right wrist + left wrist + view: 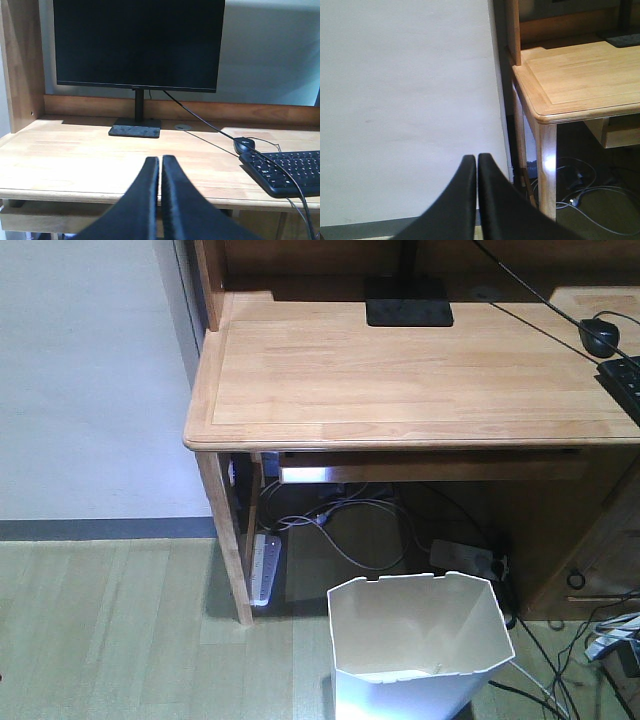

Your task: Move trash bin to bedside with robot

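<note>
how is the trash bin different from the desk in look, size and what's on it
The trash bin is white plastic with angled faces; the desk is light-brown wood with a flat top. The bin is open-topped and looks nearly empty; the desk carries a monitor stand, mouse and keyboard. The bin is far shorter, its rim well below the desk top. Both stand upright on the floor.

Bare floor (110, 630) lies open left of the trash bin (415, 625); behind it the worktop (400, 380) leg (228, 540) and cables (350, 535) (a tangle) block passage.
</note>
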Motion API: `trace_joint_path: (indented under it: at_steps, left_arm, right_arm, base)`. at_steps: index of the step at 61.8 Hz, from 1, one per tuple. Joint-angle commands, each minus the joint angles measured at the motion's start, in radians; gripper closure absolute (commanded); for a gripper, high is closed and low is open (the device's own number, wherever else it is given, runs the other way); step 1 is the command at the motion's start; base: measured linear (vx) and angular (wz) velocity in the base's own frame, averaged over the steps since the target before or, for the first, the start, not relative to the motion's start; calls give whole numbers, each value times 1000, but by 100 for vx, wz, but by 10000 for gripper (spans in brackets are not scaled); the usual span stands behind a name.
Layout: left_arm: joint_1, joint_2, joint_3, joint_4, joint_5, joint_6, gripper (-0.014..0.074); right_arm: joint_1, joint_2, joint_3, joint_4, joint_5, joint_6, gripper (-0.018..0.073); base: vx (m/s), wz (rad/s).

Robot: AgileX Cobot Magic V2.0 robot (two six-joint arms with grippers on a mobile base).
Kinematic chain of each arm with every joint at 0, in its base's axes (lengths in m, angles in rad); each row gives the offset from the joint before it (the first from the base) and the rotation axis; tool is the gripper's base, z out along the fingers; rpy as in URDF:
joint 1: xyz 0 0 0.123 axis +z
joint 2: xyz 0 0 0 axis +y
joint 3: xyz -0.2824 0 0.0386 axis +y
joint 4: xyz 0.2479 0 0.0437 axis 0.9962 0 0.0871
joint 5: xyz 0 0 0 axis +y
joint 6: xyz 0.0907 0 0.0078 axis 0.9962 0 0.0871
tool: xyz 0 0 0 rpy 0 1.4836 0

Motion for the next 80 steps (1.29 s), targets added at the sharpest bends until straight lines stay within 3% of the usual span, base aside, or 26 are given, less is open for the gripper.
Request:
trace_joint_path:
  at_steps: [1, 68, 80]
  left_arm:
    - [-6, -9, 28, -4, -74, -8, 602]
    - [-6, -9, 28, -4, -74, -8, 602]
    - [-6, -9, 28, -4, -74, -8, 602]
  right_arm:
    - [2, -12, 18, -10, -70, -1, 570]
    - [2, -12, 16, -10, -116, -11, 570]
    - [1, 12, -29, -10, -50, -11, 570]
  base:
    - [0, 0]
    - [0, 0]
    - [0, 0]
